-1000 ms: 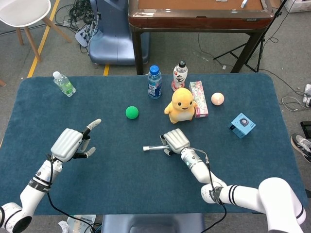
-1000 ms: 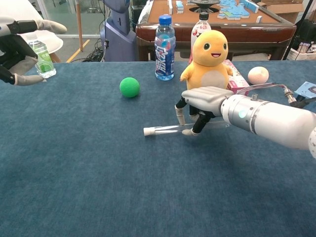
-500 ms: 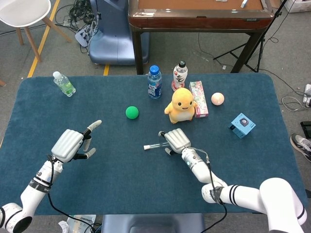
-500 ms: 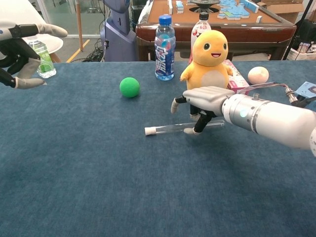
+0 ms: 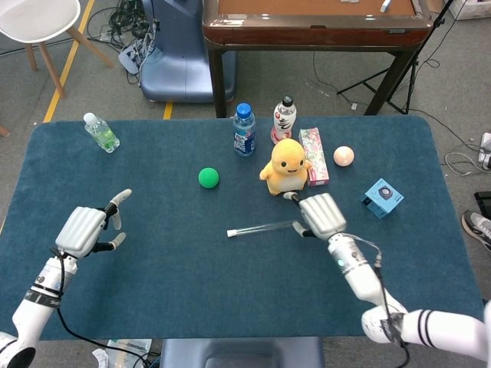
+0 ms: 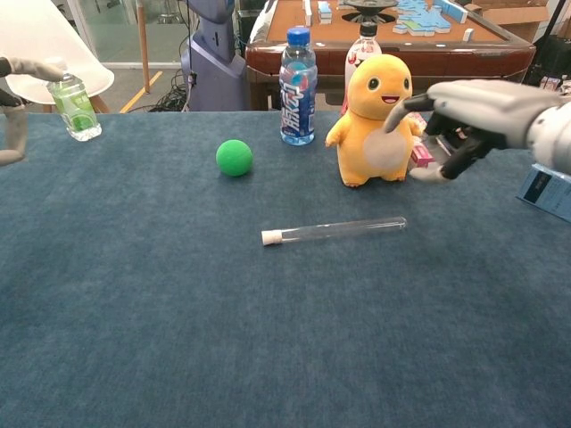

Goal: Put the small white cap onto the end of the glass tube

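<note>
Chest view: left hand (image 6: 11,107) mostly cut off, empty; right hand (image 6: 468,111) spread, empty.

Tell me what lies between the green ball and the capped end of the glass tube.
Nothing but bare blue cloth: in the chest view the stretch from the green ball down to the small white cap on the glass tube is open; the head view agrees.

My worktop (image 5: 192,307) is deep blue. The glass tube (image 6: 339,231) is clear, its small white cap (image 6: 270,237) white. At twelve o'clock sits a yellow-orange plush (image 6: 378,107); a green ball (image 6: 234,157) at ten.
</note>
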